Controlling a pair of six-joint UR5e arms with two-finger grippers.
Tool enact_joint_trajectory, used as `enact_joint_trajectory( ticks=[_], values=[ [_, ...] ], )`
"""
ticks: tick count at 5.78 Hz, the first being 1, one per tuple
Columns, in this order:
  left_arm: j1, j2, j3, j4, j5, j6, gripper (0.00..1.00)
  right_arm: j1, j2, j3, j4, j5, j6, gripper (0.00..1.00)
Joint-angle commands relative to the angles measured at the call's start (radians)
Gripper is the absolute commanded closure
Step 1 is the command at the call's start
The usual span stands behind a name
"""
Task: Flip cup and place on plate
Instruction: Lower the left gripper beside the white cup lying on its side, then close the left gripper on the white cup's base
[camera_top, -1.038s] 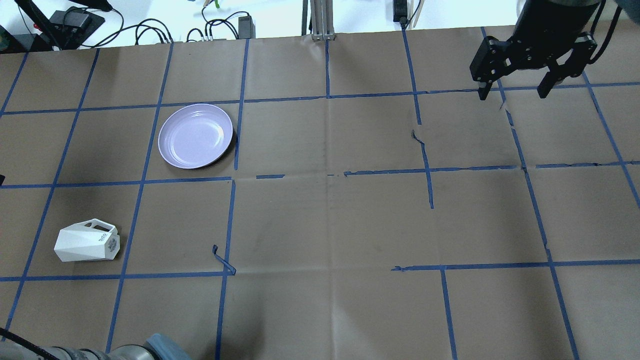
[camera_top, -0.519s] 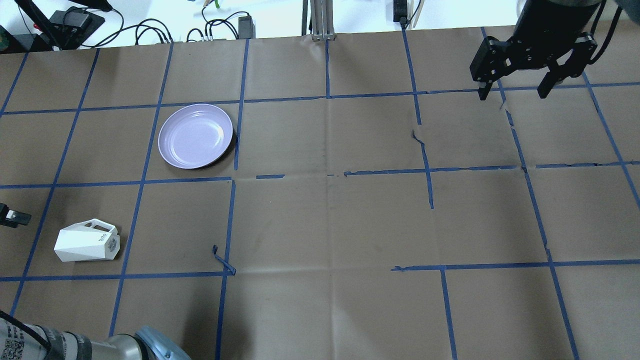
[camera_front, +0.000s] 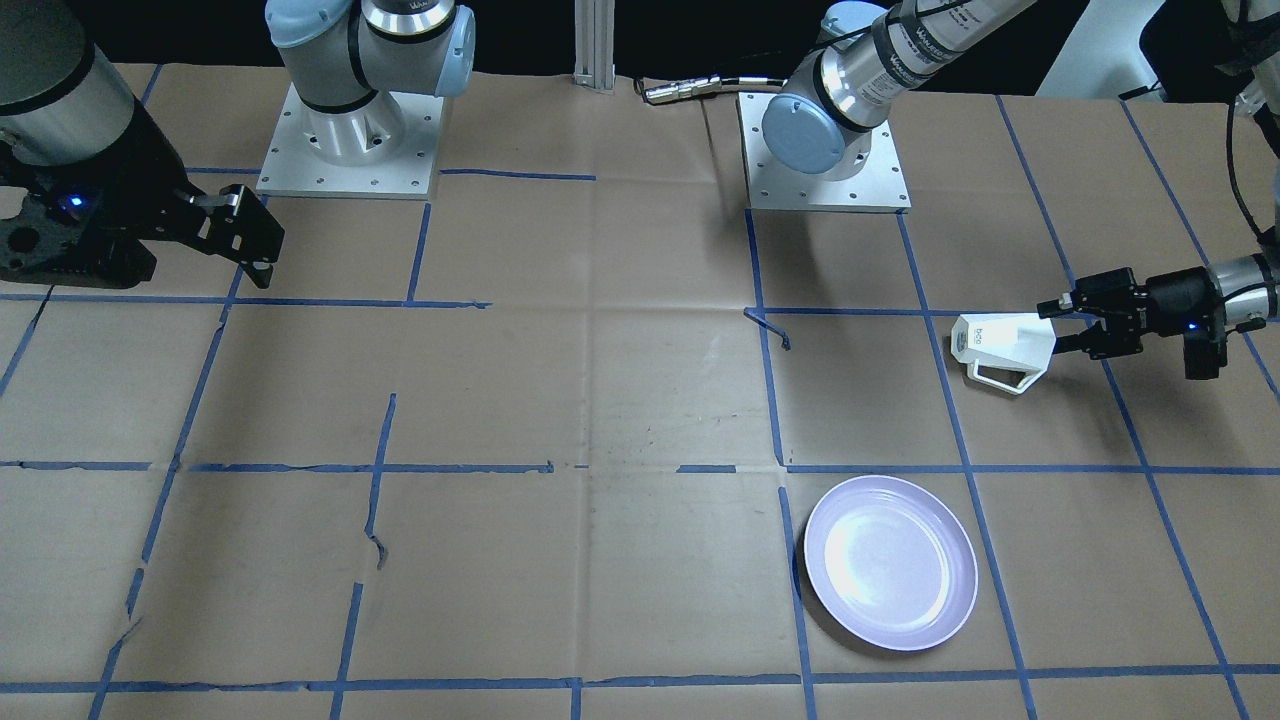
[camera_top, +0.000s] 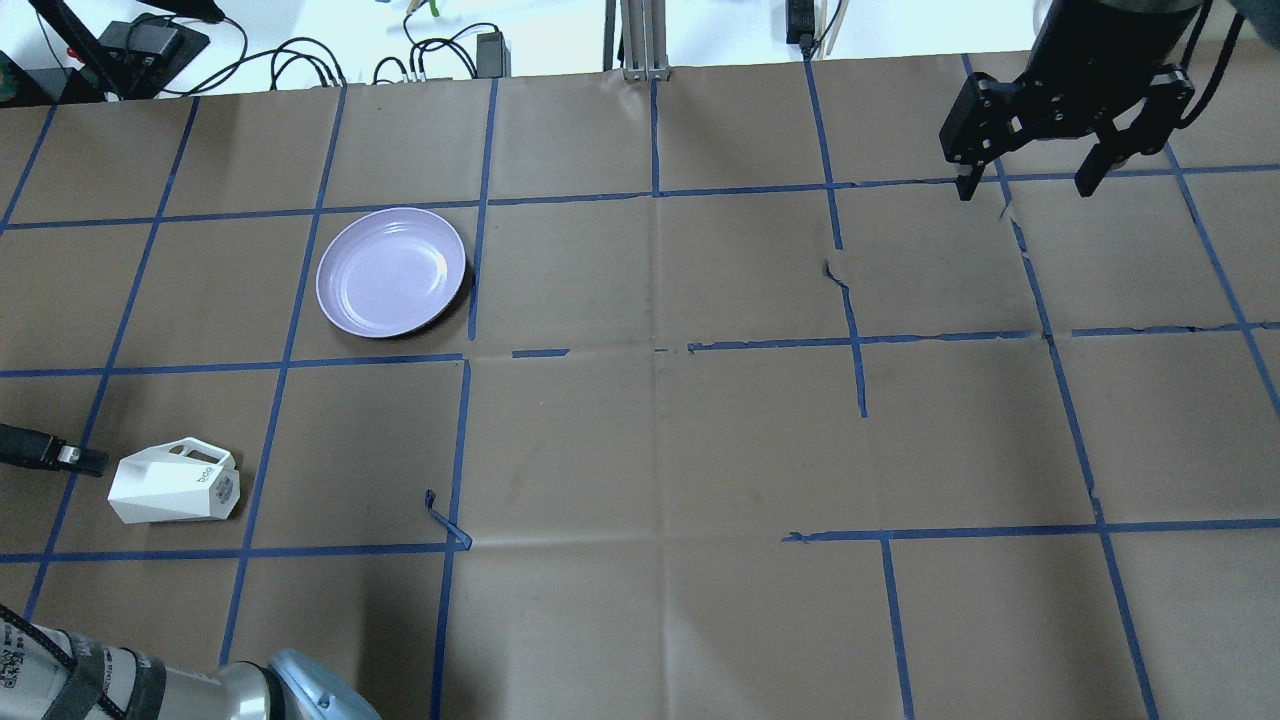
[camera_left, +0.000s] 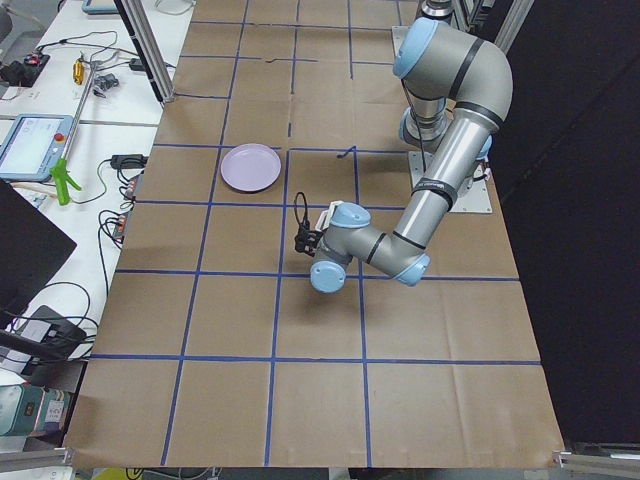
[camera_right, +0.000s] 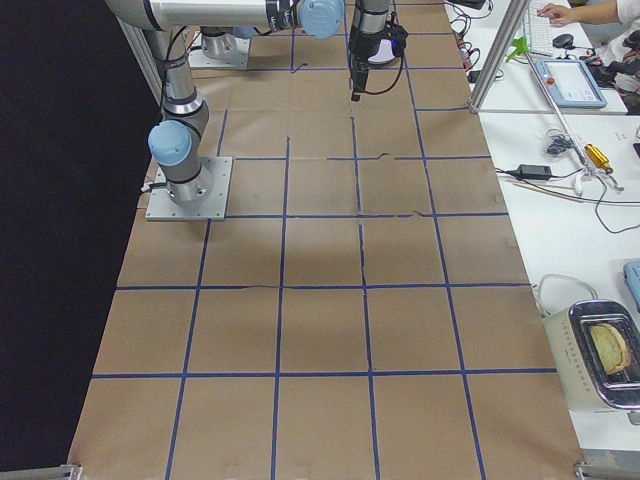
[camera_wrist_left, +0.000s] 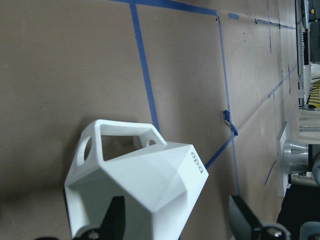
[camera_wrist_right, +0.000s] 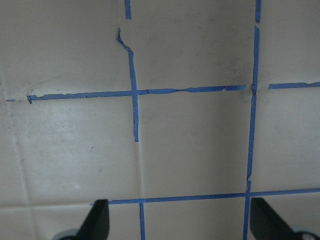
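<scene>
The white faceted cup (camera_top: 175, 485) lies on its side on the brown paper at the near left, handle toward the far side; it also shows in the front view (camera_front: 1000, 345) and the left wrist view (camera_wrist_left: 140, 185). The lavender plate (camera_top: 391, 271) sits empty beyond it, to the right (camera_front: 890, 562). My left gripper (camera_front: 1055, 325) is open and tilted downward, its fingertips at the cup's wide end, one on either side (camera_wrist_left: 177, 220). Overhead, only one finger (camera_top: 70, 458) shows. My right gripper (camera_top: 1028, 185) is open and empty, high over the far right (camera_wrist_right: 181, 222).
A curl of loose blue tape (camera_top: 445, 520) sticks up right of the cup. Cables and power bricks (camera_top: 300, 60) lie past the far table edge, beside an aluminium post (camera_top: 640, 40). The arm bases (camera_front: 825, 150) stand on the robot's side.
My left gripper has come in from the left edge and moved right, up to the cup's wide end. The cup, the plate and the right arm have not moved.
</scene>
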Motion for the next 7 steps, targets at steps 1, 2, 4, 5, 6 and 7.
enact_joint_trajectory(
  ticks=[1, 2, 4, 5, 6, 7],
  values=[
    [0.0, -0.012, 0.003, -0.027, -0.003, -0.003, 0.75, 0.0, 0.0, 0.0, 0.0, 0.0, 0.0, 0.0],
    [0.0, -0.004, 0.006, -0.039, -0.003, -0.005, 0.98, 0.0, 0.0, 0.0, 0.0, 0.0, 0.0, 0.0],
    [-0.006, 0.041, 0.029, -0.061, -0.075, -0.011, 1.0, 0.0, 0.0, 0.0, 0.0, 0.0, 0.0, 0.0],
    [-0.02, 0.115, 0.037, -0.061, -0.092, -0.09, 1.0, 0.0, 0.0, 0.0, 0.0, 0.0, 0.0, 0.0],
    [-0.076, 0.209, 0.04, -0.05, -0.097, -0.158, 1.0, 0.0, 0.0, 0.0, 0.0, 0.0, 0.0, 0.0],
    [-0.186, 0.311, 0.047, -0.033, -0.089, -0.234, 1.0, 0.0, 0.0, 0.0, 0.0, 0.0, 0.0, 0.0]
  ],
)
